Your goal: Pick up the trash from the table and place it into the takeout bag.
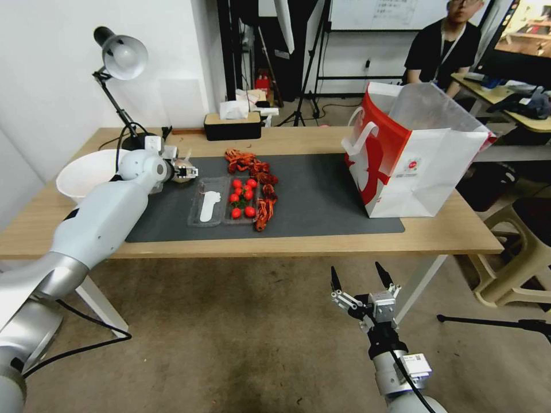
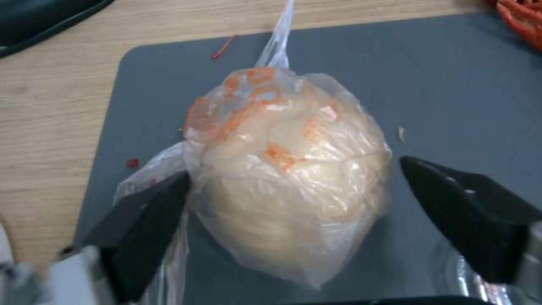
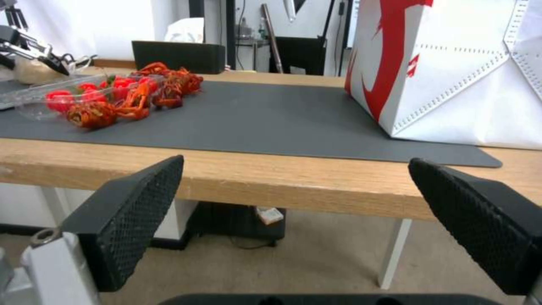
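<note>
A small beige bun in a clear plastic bag point(image 2: 285, 195), one piece of the trash, lies on the back left corner of the dark grey mat point(image 1: 321, 195). My left gripper point(image 2: 294, 169) is open and straddles it: one black finger point(image 2: 147, 212) touches the bag, the other stands a little apart. In the head view the left gripper point(image 1: 185, 170) reaches over that corner of the table point(image 1: 321, 244). The white and red takeout bag point(image 1: 413, 166) stands open on the mat's right end. My right gripper point(image 1: 361, 281) is held open in front of the table's front edge.
A clear tray of red tomatoes point(image 1: 241, 198) and a string of red crayfish shells point(image 1: 255, 172) lie mid-mat. A white bowl point(image 1: 86, 172), a desk lamp point(image 1: 120, 57) and a black tissue box point(image 1: 232, 126) stand at the left and back. A beige stool point(image 1: 516, 252) stands to the right.
</note>
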Available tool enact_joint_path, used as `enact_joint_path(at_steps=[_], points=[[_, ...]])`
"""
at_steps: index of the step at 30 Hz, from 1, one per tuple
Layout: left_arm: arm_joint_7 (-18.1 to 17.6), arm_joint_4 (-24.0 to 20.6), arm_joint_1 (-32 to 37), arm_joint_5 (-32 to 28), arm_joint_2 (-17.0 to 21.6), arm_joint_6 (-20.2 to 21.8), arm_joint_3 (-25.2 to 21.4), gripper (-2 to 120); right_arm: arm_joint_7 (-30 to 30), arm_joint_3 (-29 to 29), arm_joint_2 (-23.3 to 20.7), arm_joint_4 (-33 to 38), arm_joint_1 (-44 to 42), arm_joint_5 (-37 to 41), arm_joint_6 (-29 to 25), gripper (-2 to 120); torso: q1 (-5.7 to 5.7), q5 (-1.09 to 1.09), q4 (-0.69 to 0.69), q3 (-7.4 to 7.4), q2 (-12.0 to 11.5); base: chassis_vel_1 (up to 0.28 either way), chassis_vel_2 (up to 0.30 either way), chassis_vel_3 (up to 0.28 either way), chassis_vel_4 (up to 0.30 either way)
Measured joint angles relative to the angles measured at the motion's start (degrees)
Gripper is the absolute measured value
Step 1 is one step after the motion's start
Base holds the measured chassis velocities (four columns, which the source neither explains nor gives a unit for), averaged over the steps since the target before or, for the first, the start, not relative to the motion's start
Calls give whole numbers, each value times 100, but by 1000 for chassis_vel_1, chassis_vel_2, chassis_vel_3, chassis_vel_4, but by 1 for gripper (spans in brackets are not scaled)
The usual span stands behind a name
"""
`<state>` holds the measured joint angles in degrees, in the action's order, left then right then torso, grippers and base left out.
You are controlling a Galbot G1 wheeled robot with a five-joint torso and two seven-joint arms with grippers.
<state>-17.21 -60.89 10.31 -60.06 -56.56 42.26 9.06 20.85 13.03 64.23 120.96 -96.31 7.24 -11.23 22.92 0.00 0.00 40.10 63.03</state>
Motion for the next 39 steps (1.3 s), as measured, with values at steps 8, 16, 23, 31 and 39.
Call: enact_joint_path(at_steps=[8, 16, 23, 31, 39], points=[[-78, -13, 69, -99, -55, -6, -58, 61, 0, -3, 1, 0, -11, -4, 0, 100, 0, 0, 0, 0, 0, 0, 0, 0, 0], [-84, -284, 128, -277, 70, -307, -83, 34, -10, -17, 10, -18, 12, -10, 0, 100, 0, 0, 1, 0, 0, 0, 0, 0, 0], [-100, -1189, 117, -773, 303, -802, -28, 11, -18, -41, 6, -21, 44, -17, 0, 100, 0, 0, 1, 0, 0, 0, 0, 0, 0], [168, -1977, -83, -1067, 349, -1361, 352, 7, -23, -61, 16, 9, 28, -83, 3, 100, -1, 0, 0, 0, 0, 0, 0, 0, 0], [345, -2330, -1019, -1295, -157, -1927, 1311, 7, -35, -22, 50, 64, -70, -190, 3, 100, -1, 2, -1, 0, 0, 0, 0, 0, 0]])
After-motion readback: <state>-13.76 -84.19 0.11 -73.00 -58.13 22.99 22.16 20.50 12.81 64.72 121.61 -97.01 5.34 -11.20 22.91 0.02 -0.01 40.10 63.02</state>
